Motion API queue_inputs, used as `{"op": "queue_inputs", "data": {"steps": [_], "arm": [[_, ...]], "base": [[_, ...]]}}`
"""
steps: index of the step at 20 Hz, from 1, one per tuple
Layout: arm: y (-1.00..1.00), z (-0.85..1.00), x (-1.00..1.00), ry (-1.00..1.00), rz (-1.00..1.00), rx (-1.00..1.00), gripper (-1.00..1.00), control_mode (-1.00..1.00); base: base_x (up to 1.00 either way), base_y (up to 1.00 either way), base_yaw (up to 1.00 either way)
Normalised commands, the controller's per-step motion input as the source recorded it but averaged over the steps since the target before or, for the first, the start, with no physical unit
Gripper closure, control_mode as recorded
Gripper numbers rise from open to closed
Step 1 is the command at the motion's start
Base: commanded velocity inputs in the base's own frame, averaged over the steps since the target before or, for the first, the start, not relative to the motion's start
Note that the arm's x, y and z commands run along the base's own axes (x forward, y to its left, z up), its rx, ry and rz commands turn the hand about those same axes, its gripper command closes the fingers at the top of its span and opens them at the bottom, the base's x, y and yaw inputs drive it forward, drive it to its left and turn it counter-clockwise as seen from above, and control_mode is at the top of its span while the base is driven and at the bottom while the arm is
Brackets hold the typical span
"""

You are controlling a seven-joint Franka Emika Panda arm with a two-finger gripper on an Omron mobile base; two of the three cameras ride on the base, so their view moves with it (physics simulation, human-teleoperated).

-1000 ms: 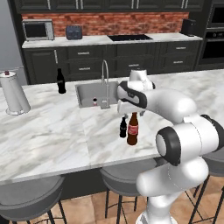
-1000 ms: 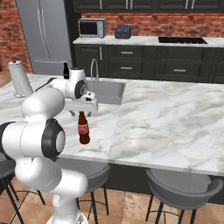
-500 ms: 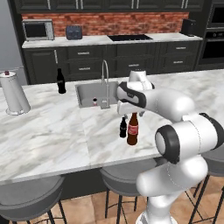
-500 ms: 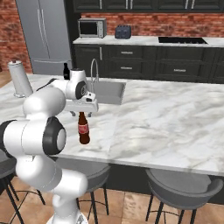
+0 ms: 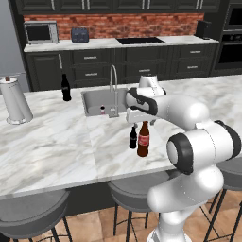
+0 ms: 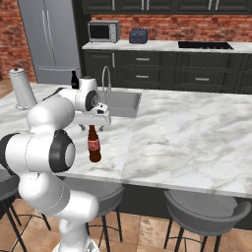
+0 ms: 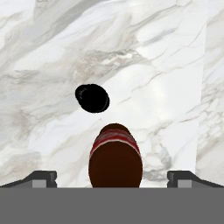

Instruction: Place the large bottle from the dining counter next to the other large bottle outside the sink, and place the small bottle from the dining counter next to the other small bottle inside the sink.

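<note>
Brown large bottle (image 7: 115, 159) upright directly beneath the wide-open gripper (image 7: 112, 177), between its fingertips (image 7: 43, 177).

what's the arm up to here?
The hand hangs open right above the large bottle on the dining counter, one fingertip on each side of it, nothing gripped. The small bottle stands just beside it. The other large bottle waits by the sink, the other small bottle inside it.

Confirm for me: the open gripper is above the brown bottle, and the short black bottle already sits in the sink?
Not quite. The short black bottle stands on the dining counter beside the brown bottle, as the left base view shows. The open gripper is above the brown bottle.
</note>
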Motion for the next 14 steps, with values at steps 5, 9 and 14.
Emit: {"op": "queue_inputs", "data": {"steps": [5,9,14], "arm": [[0.00,0.00,0.00,0.00,0.00,0.00,1.00,-1.00],[0.00,0.00,0.00,0.00,0.00,0.00,1.00,-1.00],[0.00,0.00,0.00,0.00,0.00,0.00,1.00,-1.00]], "base": [[0.00,0.00,0.00],[0.00,0.00,0.00],[0.00,0.00,0.00]]}}
